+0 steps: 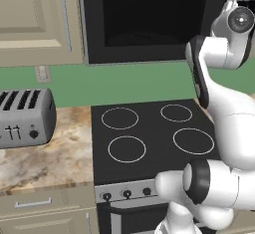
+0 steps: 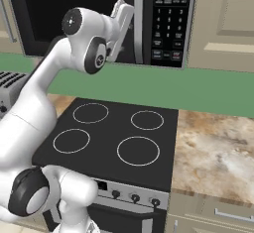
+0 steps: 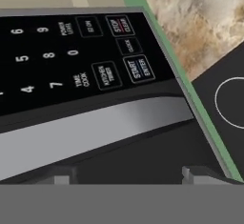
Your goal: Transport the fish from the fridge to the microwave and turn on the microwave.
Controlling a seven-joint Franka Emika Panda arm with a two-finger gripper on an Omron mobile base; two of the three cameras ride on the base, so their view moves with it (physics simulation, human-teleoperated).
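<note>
The microwave (image 1: 144, 19) hangs above the stove, its large dark door (image 2: 39, 14) looking shut and its keypad strip (image 2: 171, 19) on the right. My gripper (image 3: 128, 175) is raised close against the door's grey bar handle (image 3: 95, 127), just beside the keypad (image 3: 71, 70). Its two finger tips stand wide apart with nothing between them. In the rolled hand view the START/ENTER button (image 3: 139, 69) lies ahead of the fingers. From the right base view my hand (image 2: 124, 14) sits at the door's right edge. The fish and the fridge are out of view.
Below the microwave is a black four-ring cooktop (image 1: 149, 133) with knobs along its front (image 2: 134, 196). A silver toaster (image 1: 25, 116) stands on the marble counter to its left. More marble counter (image 2: 218, 152) lies to the right, and beige cabinets (image 1: 35, 19) flank the microwave.
</note>
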